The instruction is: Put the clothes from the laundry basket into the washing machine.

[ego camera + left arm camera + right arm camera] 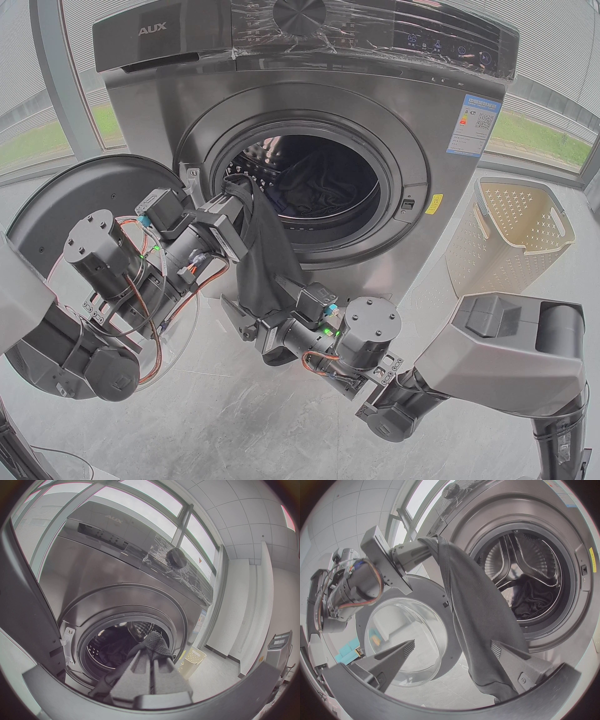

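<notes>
Head view: my left gripper [232,187] clamps the dark garment [265,262] at the drum mouth's [331,226] 9 o'clock. Left wrist view: cloth bunched over fingertips [141,662]. Right wrist view: right gripper [452,645] open; dangling hem may snag it.

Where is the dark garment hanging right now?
In the head view, the dark garment hangs from the left gripper before the left rim of the washing machine drum, its lower end by the right gripper.

Dark grey garment [262,250] hangs from the left claw [232,187], its hem inside the spread right claw [452,645]; black clothes [319,184] lie in the washing machine [375,100] beyond; cream laundry basket [512,250] stands well apart.
</notes>
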